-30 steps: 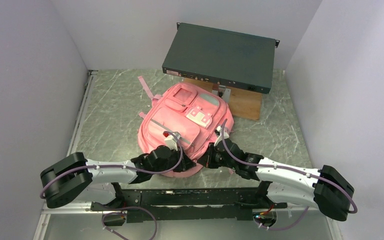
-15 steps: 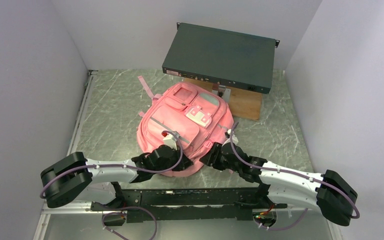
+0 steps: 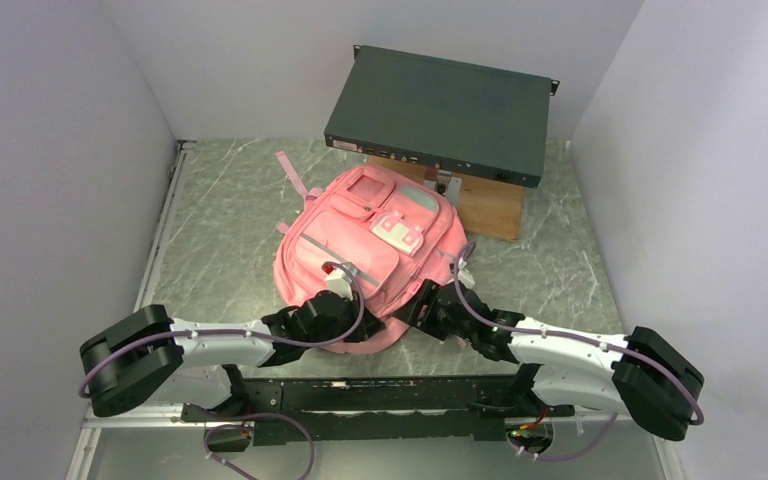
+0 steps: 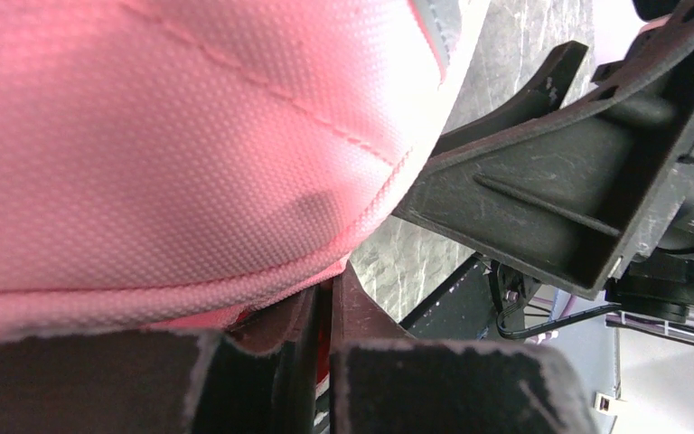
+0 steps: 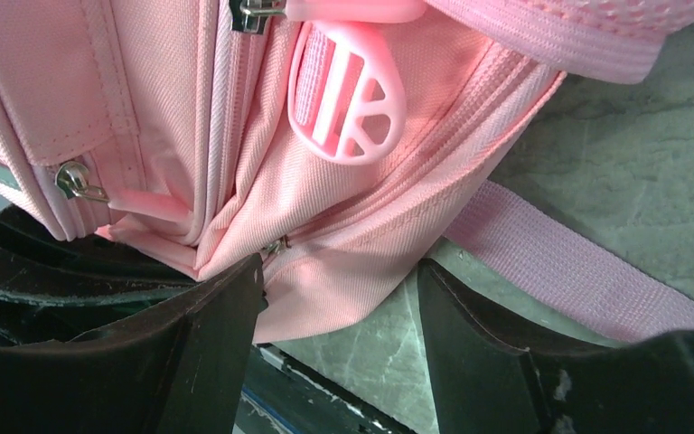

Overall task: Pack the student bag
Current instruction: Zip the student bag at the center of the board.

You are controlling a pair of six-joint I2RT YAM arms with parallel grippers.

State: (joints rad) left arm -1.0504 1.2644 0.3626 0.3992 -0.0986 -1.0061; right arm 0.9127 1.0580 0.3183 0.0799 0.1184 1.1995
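Between the nearly closed fingers of the left tool [image 4: 325,362] a fold of pink fabric is pinched. This tool is narrow and holds the near lower edge of the student bag [image 3: 370,250]. Above those fingers, in the left wrist view, woven pink cloth bulges and fills most of the picture.

Just to the right of the left tool sits the right tool [image 5: 339,289], its fingers spread wide and gripping nothing. The bag's near right corner lies in the gap between them. The finger on the left of the right wrist view touches the fabric, and the other stands apart from it.

Just beyond the right tool's fingers, a metal zip pull [image 5: 77,181] hangs at the bag's side seam. An oval pink plastic buckle [image 5: 348,104] lies flat against the cloth. A pink strap [image 5: 578,271] runs along the bench [image 3: 220,260] past the right-hand finger; whether they touch cannot be told.

Farther from both tools, the bag lies on the green marbled bench with its front pockets up and its top pointing away from the tools. Beyond the bag, farthest from the tools, a dark flat equipment case [image 3: 440,110] rests tilted on a wooden block [image 3: 490,205].
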